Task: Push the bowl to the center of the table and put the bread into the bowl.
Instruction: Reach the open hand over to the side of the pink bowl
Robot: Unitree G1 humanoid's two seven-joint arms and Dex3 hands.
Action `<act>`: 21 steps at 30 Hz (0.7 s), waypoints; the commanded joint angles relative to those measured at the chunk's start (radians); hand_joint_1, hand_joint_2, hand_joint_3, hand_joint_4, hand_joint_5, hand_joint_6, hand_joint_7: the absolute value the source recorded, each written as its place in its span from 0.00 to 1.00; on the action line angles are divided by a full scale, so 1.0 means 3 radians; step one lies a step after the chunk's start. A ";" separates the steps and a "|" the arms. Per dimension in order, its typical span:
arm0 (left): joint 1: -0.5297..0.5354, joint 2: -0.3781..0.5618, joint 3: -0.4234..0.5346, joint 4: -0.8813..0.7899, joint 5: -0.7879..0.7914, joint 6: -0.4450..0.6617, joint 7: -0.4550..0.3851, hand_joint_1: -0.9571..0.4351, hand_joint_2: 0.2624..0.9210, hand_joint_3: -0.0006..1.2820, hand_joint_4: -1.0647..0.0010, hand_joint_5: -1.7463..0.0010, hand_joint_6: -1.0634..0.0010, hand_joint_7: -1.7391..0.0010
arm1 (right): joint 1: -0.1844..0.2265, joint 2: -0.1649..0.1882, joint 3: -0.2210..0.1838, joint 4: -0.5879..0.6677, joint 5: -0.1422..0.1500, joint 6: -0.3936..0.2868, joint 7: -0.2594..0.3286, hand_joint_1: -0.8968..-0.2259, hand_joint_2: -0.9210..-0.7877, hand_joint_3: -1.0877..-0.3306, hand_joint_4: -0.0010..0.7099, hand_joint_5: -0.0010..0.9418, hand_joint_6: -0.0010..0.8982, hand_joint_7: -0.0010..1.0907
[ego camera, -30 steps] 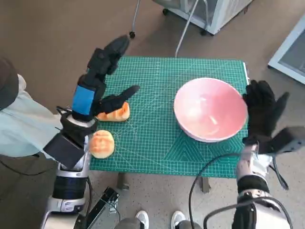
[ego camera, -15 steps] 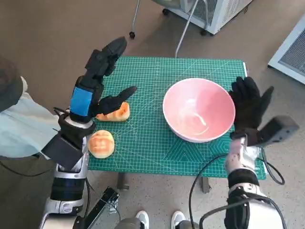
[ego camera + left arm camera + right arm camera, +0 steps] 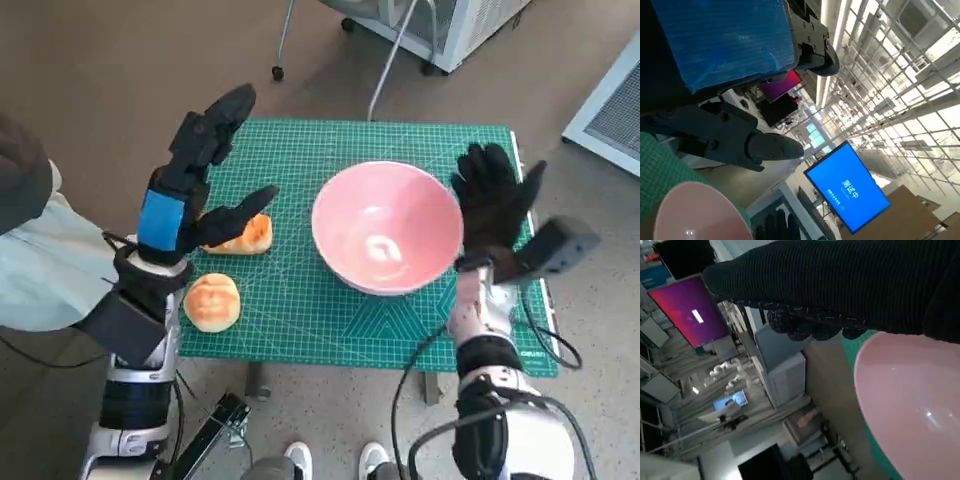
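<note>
The pink bowl [image 3: 385, 238] stands near the middle of the green mat [image 3: 330, 160]; its rim also shows in the left wrist view [image 3: 695, 212] and the right wrist view [image 3: 905, 400]. My gloved right hand [image 3: 490, 205] presses flat against the bowl's right side, fingers spread upward. Two pieces of bread lie at the mat's left: a long one [image 3: 245, 236] and a round one [image 3: 212, 301] at the front left corner. My left hand [image 3: 195, 175] hovers open above the long bread, fingers apart and holding nothing.
The mat's right edge [image 3: 520, 165] lies just beyond my right hand. A person's pale sleeve [image 3: 40, 270] sits at the left. White equipment with metal legs [image 3: 420, 30] stands on the floor behind the table. Shoes [image 3: 335, 460] show below the front edge.
My right hand has pushed the bowl leftward from the right part of the mat to near its middle. The left hand stays raised over the long bread.
</note>
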 commanded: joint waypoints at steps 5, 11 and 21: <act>0.0120 0.0021 0.0037 -0.0119 -0.0010 0.0011 0.0024 0.40 1.00 0.19 0.68 1.00 0.72 0.83 | -0.0120 0.0117 -0.0082 0.0073 0.0078 0.0181 -0.0015 0.59 0.00 0.22 0.36 0.04 0.11 0.53; 0.0184 0.0050 0.0082 -0.0133 -0.0038 0.0006 0.0013 0.40 1.00 0.18 0.68 1.00 0.71 0.85 | -0.0164 0.0078 -0.0040 0.0068 0.0001 0.0177 -0.0032 0.60 0.00 0.20 0.34 0.03 0.11 0.54; 0.0179 0.0301 0.0277 -0.0001 -0.0086 -0.0014 -0.0074 0.40 1.00 0.18 0.69 1.00 0.64 0.93 | -0.0228 -0.0094 0.0219 -0.0006 -0.0306 -0.0041 -0.0159 0.59 0.00 0.21 0.32 0.02 0.08 0.53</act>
